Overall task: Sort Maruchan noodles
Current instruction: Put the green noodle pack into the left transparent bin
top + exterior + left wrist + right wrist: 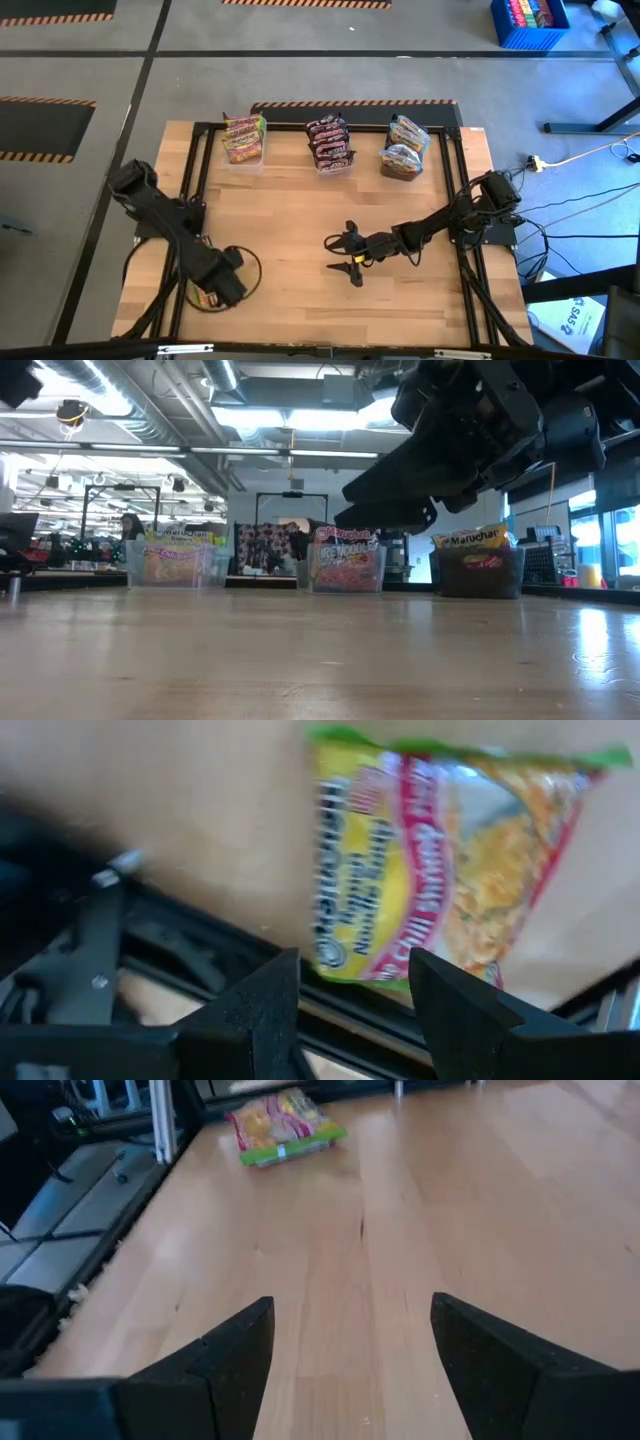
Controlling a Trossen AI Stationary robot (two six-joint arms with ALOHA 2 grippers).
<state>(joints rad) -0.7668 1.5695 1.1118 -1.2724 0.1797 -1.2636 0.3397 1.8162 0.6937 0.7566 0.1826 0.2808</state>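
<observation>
The left hand (212, 293), fingers parted and holding nothing, hovered over the last yellow-green packet (440, 870) at the worktop's (300, 215) near-left corner. The right hand (352, 260) waited open mid-worktop. Next it likely needed to descend and grip.

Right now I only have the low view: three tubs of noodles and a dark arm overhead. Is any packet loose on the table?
Observer: Yes, one. A yellow-green packet lies flat near the front left corner of the table.
Operator: Is the left tool gripping it?
Observer: No. The left tool is open right by the packet, not closed on it.
Operator: And the right tool?
Observer: The right tool is open and empty, over bare wood mid-table.
</observation>
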